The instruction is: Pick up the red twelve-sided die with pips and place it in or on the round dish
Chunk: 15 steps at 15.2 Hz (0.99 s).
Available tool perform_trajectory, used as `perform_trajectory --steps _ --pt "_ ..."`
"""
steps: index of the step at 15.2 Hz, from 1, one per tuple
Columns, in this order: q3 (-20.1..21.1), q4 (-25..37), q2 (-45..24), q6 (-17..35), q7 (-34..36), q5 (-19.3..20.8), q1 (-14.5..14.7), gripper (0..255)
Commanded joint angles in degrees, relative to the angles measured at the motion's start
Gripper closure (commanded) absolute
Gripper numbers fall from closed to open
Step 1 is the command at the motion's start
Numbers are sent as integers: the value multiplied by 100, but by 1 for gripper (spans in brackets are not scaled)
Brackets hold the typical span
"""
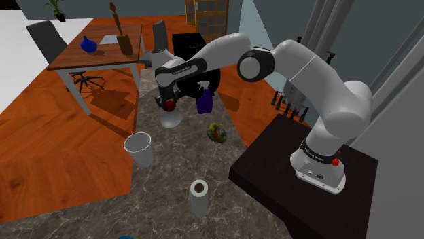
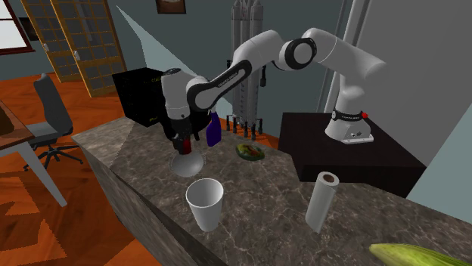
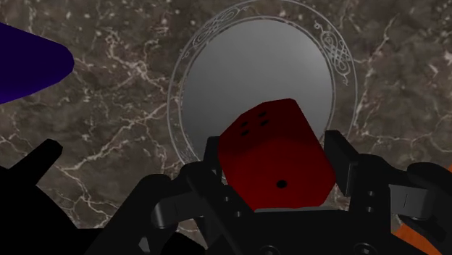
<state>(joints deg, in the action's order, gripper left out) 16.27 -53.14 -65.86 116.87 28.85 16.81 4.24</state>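
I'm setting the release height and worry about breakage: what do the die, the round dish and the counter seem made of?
Red die: matte, opaque, perhaps hard plastic; black pips, no shine. Round dish: grey centre, see-through rim with etched scrollwork, likely glass. Counter: dark stone with white veins, marble-like.

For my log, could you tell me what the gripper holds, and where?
The red pipped die, clasped on opposite sides between the black fingers.

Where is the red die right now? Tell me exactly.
The red die is clasped in the tool, just over the round dish on the marbled counter; in the shoulder view the blue spray bottle stands close on its right.
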Motion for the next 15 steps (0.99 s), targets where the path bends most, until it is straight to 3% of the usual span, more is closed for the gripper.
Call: perform_trajectory --steps 1,11,12,15 --pt "-14 26 -99 77 0 11 7 255" --pt "-10 102 -223 124 2 38 15 255" --pt "-13 149 -258 112 5 38 30 0" --pt "-5 -75 -118 189 16 41 -24 0"
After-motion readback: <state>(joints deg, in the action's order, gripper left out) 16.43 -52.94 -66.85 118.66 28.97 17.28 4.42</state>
